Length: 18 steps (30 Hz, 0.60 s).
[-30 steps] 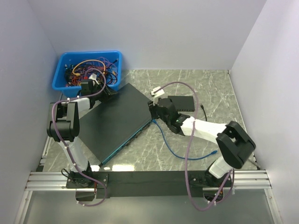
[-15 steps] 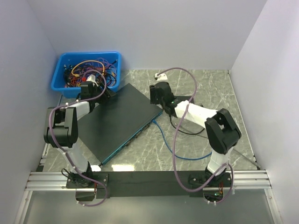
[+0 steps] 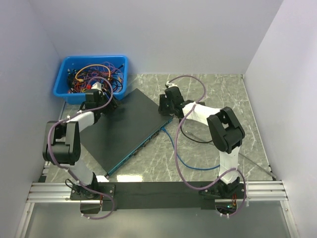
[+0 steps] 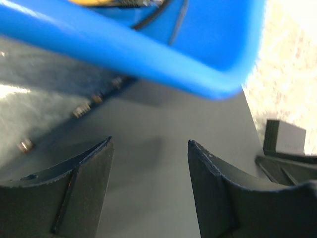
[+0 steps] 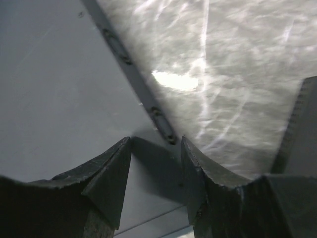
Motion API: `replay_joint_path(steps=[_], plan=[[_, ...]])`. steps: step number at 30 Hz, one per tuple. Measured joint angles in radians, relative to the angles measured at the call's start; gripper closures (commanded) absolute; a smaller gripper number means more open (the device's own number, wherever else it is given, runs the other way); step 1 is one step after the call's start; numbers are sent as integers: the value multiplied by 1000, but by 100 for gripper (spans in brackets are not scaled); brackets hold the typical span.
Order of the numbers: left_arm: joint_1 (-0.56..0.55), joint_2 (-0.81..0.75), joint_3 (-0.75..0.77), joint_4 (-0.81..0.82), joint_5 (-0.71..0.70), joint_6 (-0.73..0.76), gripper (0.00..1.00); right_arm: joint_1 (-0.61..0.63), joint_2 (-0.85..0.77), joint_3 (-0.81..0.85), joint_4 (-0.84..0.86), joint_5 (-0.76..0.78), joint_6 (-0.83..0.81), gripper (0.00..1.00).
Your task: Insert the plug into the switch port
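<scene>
Blue cable point(image 3: 198, 167) looks light, limp (stiffer at its end): pinch there. Left gripper point(image 4: 148, 148), right gripper point(image 5: 156, 144) spread, empty.

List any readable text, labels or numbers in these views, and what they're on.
None readable.
Large flat dark grey switch: bare top, no label; any marks by the ports along its teal front edge are too small to read in the top view.
Blue plastic bin: no print visible; blurred in the left wrist view.
</scene>
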Motion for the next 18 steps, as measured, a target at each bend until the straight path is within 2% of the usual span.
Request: replay_joint_path(steps=[7,18], plan=[[-34,-136,-12,-76,-26,9,33,6,3,-11,31,-42,8,50],[-54,-303,-15,-145,-54,9,34,75,1,-11,33,28,2,52]])
